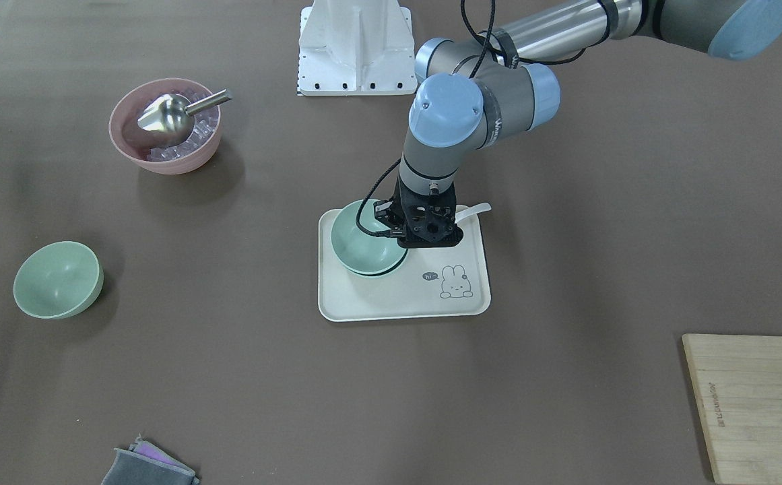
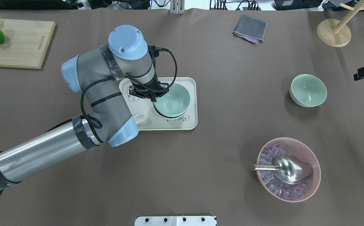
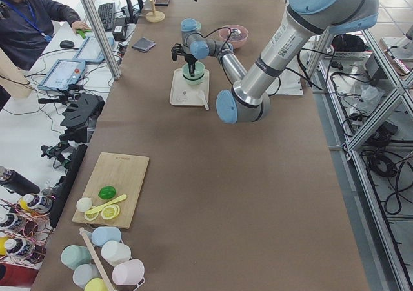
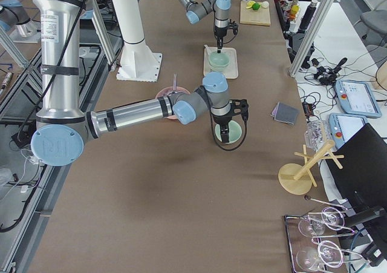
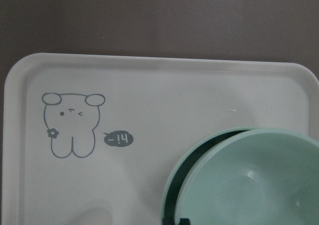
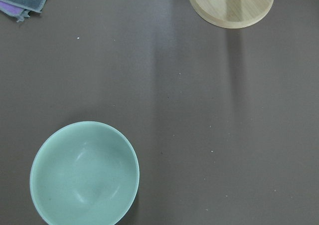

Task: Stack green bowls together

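Mint top bowl (image 5: 254, 180) sits askew in the lower bowl (image 5: 167, 197); left fingers (image 2: 153, 98) clamp its rim; release could tip it.

left arm (image 2: 106, 100): grey links | pale-blue caps | silver tube | black cable | left claw (image 2: 154, 101): black

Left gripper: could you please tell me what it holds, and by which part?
The left gripper appears to hold the upper green bowl by its rim.
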`<action>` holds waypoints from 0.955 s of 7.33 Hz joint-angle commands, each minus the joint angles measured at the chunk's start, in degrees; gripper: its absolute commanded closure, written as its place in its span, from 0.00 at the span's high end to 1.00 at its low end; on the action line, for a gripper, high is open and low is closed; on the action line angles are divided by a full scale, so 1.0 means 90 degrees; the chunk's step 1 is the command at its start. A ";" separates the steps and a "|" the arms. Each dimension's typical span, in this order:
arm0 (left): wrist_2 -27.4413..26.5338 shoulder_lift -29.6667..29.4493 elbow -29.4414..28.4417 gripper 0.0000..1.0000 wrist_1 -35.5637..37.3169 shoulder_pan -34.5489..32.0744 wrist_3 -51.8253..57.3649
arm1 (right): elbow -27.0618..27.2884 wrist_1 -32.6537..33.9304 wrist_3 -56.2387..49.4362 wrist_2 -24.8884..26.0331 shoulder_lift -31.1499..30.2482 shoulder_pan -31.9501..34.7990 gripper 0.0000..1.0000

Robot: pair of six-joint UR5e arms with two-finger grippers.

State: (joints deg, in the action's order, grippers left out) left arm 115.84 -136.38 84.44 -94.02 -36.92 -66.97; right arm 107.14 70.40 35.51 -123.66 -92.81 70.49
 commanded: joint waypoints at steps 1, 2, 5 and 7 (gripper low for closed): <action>0.0000 0.0006 -0.0017 0.00 -0.0022 0.0000 0.0000 | 0.0009 0.0000 0.0000 0.0000 0.0000 0.0000 0.99; 0.0000 0.0006 -0.0017 0.00 -0.0032 0.0000 0.0000 | 0.0010 0.0000 0.0000 0.0000 0.0000 0.0000 0.99; 0.0010 0.0006 -0.0056 0.00 -0.0032 0.0000 0.0000 | 0.0000 0.0000 0.0000 0.0000 0.0000 0.0000 0.99; 0.0010 0.0006 -0.0153 0.00 -0.0187 0.0000 0.0000 | 0.0000 0.0000 0.0000 0.0000 0.0000 0.0000 0.99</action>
State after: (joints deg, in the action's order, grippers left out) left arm 115.89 -136.32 83.78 -94.73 -36.91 -66.97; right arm 107.15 70.40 35.51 -123.66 -92.81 70.49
